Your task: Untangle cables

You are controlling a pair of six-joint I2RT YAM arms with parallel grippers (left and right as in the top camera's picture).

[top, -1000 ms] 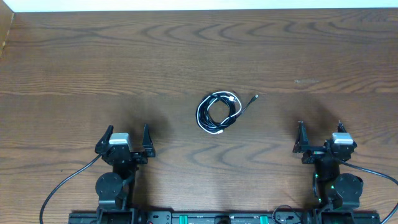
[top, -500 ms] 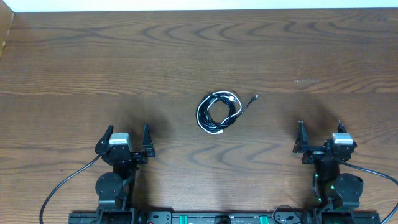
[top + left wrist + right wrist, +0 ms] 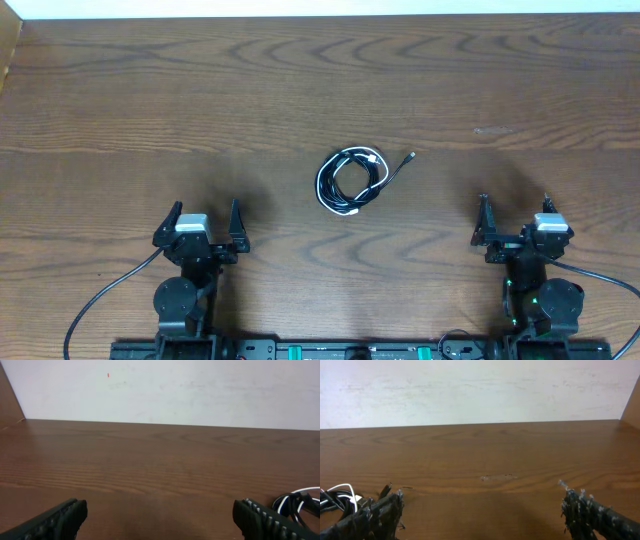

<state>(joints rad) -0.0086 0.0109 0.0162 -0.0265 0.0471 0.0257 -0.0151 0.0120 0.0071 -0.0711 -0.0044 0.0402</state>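
Left fingers [image 3: 236, 218] and right fingers [image 3: 484, 215] stand wide and empty. The cables [image 3: 376, 178] lie coiled on the bench [image 3: 120, 100], beyond and roughly midway between them, black tail pointing far-right.

The worktop [image 3: 120, 100] is dark brown wood with a strong wavy grain. Near its middle lie the white cable [image 3: 321, 187] and the black cable [image 3: 398, 168], wound together into one small loose coil flat on the wood. One black end runs out of the coil toward the far right, its plug resting on the surface. A pale scuff [image 3: 492, 130] marks the wood further right.
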